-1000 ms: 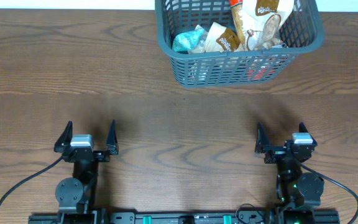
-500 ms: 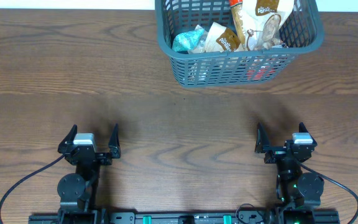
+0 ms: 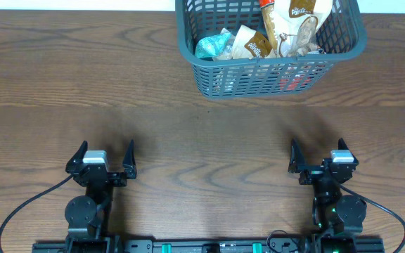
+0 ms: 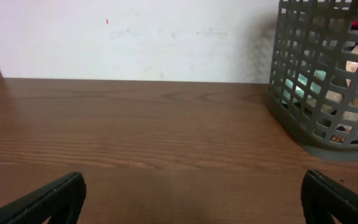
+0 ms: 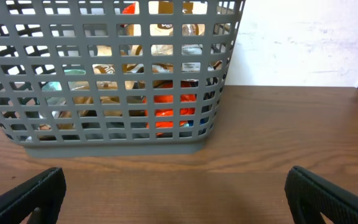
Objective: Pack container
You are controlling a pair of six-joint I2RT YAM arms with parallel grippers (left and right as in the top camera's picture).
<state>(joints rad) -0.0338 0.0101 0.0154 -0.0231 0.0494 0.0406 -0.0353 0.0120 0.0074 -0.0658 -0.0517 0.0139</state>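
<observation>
The container [image 3: 188, 42] is a dark grey-blue lattice basket at the table's far edge, right of centre. Snack packets fill it: a teal one [image 3: 213, 46], brown-and-white ones [image 3: 252, 43] and something red low inside [image 5: 166, 102]. From the right wrist the container [image 5: 104, 134] stands straight ahead; from the left wrist the container [image 4: 291, 93] shows at the far right. My left gripper [image 3: 105, 156] rests near the front edge, open with nothing between its fingers. My right gripper [image 3: 318, 154] is open too, at the front right, well short of the container.
Bare brown wooden table [image 3: 202, 133] lies between both grippers and the container. A white wall [image 4: 135, 37] runs behind the table's far edge. Black cables [image 3: 20, 211] trail from the grippers at the front.
The left gripper shifted slightly to the right and toward the front edge a second ago, then held still. The right arm and the container have not moved.
</observation>
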